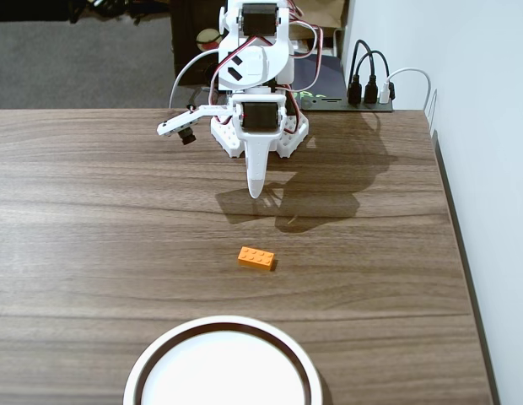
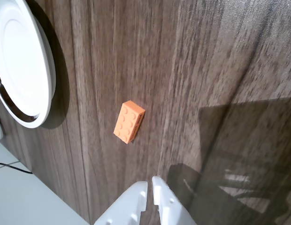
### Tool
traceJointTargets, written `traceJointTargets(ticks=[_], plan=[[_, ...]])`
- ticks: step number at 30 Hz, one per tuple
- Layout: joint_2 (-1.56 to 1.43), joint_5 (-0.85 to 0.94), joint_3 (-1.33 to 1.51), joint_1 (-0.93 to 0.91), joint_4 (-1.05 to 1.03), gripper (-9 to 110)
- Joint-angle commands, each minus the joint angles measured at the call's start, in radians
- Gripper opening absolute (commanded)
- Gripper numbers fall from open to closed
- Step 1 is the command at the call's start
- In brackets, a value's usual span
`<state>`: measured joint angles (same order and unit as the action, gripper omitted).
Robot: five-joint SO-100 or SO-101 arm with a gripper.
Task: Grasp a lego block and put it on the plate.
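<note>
The orange lego block (image 1: 256,257) lies flat on the wooden table, studs up, about midway between the arm and the plate; the wrist view shows the block (image 2: 129,121) some way beyond the fingertips. The white plate (image 1: 152,359) sits at the near table edge, partly cut off by the frame, and appears at the upper left of the wrist view as the plate (image 2: 42,101). My white gripper (image 1: 256,191) hangs above the table behind the block, pointing down. In the wrist view the gripper (image 2: 149,181) is shut, fingers nearly touching, with nothing between them.
The arm's white base (image 1: 260,126) stands at the table's far edge. Black cables and plugs (image 1: 369,89) sit at the back right by the white wall. The table's right edge (image 1: 464,270) runs along that wall.
</note>
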<state>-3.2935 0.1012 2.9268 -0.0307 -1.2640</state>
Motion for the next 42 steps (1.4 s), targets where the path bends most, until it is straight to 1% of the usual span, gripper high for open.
traceJointTargets(ticks=[1, 12, 23, 28, 34, 42], plan=[[0.009, -0.003, -0.006, -0.006, 0.0, 1], [0.255, -0.064, -0.071, -0.021, 0.121, 1], [0.586, -0.298, -0.221, 0.025, 0.23, 1], [0.729, -0.374, -0.298, 0.055, 0.23, 0], [0.894, -0.422, -0.39, 0.064, 0.232, 0], [1.029, -0.426, -0.492, 0.046, 0.221, 1]])
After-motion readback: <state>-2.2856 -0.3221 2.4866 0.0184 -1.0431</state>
